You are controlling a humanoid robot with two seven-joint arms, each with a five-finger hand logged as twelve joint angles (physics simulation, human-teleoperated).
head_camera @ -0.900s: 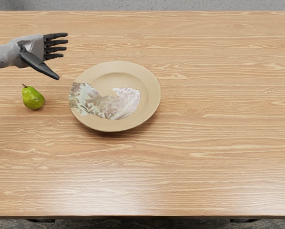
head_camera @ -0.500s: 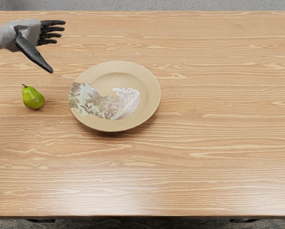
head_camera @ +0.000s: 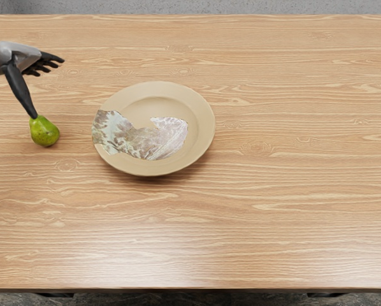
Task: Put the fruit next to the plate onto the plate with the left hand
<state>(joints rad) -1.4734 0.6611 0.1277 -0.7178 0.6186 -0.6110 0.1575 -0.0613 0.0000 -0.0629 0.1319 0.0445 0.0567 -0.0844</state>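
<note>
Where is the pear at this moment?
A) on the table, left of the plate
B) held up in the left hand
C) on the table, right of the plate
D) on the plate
A: the pear lies on the table left of the plate, and the open left hand holds nothing.

table (head_camera: pixel 273 191): matt wood grain | plate (head_camera: pixel 200 111): smooth tan ceramic (mottled patch) | pear (head_camera: pixel 44 131): glossy

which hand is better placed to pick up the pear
Left. The left hand hovers open behind the pear, thumb near its stem; the pear lies left of the plate, and no right arm shows.
</note>
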